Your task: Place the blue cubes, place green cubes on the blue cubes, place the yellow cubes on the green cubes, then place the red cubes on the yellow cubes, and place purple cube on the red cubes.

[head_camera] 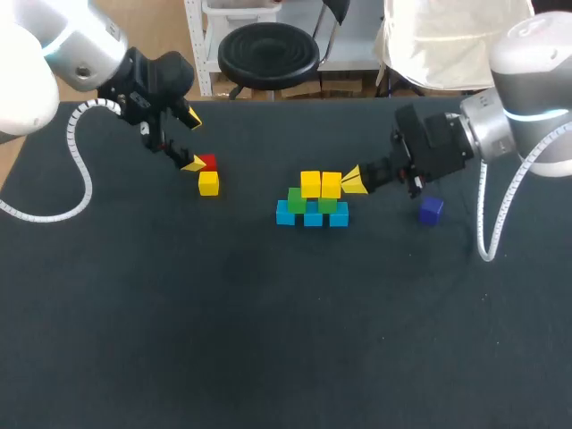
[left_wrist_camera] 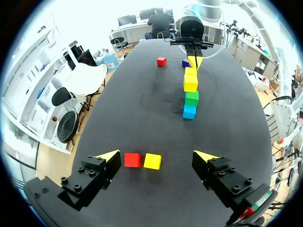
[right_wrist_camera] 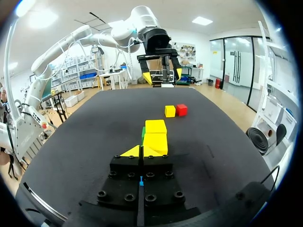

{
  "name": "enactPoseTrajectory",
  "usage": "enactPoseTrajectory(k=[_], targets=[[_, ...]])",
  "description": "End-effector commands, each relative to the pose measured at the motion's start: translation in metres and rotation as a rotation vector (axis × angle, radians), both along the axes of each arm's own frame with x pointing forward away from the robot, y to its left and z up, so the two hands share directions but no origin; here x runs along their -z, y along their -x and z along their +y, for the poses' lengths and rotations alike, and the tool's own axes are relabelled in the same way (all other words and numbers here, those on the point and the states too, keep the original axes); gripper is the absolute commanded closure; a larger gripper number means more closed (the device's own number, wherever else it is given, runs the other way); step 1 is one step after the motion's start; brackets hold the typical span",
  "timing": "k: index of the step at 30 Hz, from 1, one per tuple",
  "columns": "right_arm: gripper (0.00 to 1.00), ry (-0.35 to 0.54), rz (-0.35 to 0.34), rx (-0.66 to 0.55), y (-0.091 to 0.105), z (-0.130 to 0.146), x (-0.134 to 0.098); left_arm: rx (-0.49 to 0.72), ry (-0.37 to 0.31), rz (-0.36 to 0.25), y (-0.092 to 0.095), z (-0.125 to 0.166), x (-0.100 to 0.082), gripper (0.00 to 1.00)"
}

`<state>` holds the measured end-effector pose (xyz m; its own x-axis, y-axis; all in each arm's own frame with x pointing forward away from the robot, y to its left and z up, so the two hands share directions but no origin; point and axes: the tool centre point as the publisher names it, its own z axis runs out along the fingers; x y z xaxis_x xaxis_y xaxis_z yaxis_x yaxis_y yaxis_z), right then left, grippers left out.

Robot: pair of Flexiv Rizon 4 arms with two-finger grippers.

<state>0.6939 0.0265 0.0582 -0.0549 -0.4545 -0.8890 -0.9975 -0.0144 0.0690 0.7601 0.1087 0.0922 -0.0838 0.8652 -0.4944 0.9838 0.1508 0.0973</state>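
The L gripper (left_wrist_camera: 157,157) is wide open and holds nothing. It hangs over the far L part of the table (head_camera: 268,340). Seen from its own wrist, a red cube (left_wrist_camera: 132,160) and a loose yellow cube (left_wrist_camera: 152,161) sit btw. its two fingers. They are side by side on the table and look to be touching each other. No finger touches them.

The stack stands near the middle of the table. Three blue cubes (head_camera: 312,217) sit in a row at the bottom. Two green cubes (head_camera: 298,200) sit on the blue ones. Two yellow cubes (head_camera: 310,184) sit on the green ones, side by side.

The R gripper (right_wrist_camera: 142,151) has its fingers pressed together w/ nothing btw. them. Its tips are right at the side of the nearest top yellow cube. They may touch it, but that is hard to tell.

The purple cube (head_camera: 431,209) sits on the table under the R arm, a bit apart from the stack. A second red cube (left_wrist_camera: 161,61) shows only from the L wrist. It sits on the table near the purple cube, not touching it.
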Motion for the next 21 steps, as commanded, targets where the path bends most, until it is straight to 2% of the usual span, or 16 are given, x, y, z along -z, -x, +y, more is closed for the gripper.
enactPoseTrajectory(k=[1,21], targets=[[1.0,0.004,0.003,0.001,-0.001,-0.001,0.0,0.003,0.004,-0.002,0.0,0.001,0.001,0.0],[1.0,0.024,0.011,0.017,-0.023,-0.009,0.005,0.003,0.004,-0.002,0.0,0.001,0.001,0.0]])
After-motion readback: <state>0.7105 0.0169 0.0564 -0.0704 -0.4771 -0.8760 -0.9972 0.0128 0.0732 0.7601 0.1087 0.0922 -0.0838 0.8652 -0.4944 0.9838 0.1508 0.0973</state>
